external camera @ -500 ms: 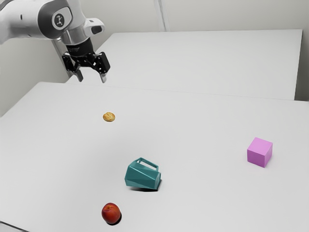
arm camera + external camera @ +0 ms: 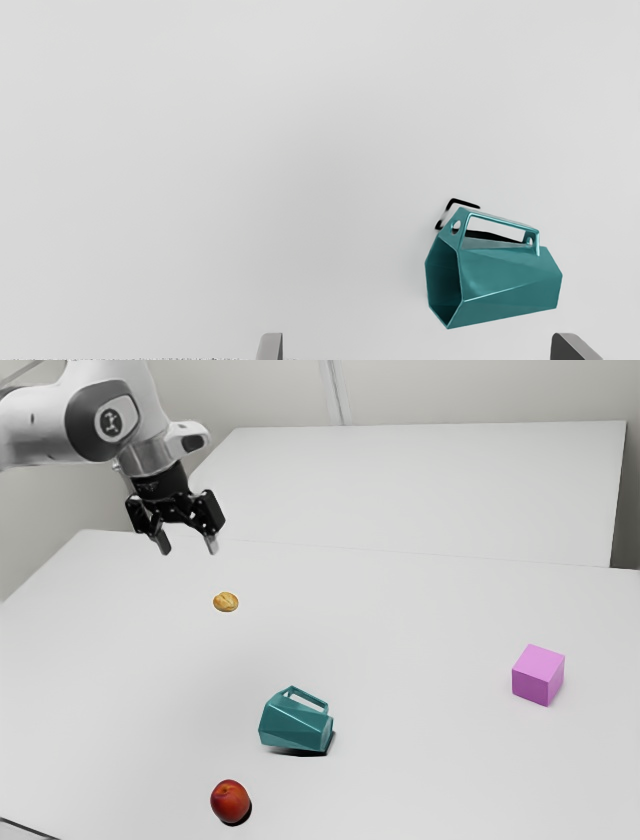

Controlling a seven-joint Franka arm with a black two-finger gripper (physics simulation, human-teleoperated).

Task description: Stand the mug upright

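One pair of fingers (image 2: 270, 347), spread wide with nothing between them — that is my tool (image 2: 188, 548), up above the surface (image 2: 420, 780). The teal mug (image 2: 297, 725) lies on its side, well apart from me, between the round golden item (image 2: 226, 602) and the red fruit (image 2: 230, 801) but offset toward the exterior view's right — nearer the fruit.

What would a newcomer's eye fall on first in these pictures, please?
Probably the teal mug, lying on its side on the table, its mouth visible in the wrist view. Next, the pink cube, alone toward the exterior view's right, and the red fruit near that view's bottom edge. The open tool hangs at its upper left.
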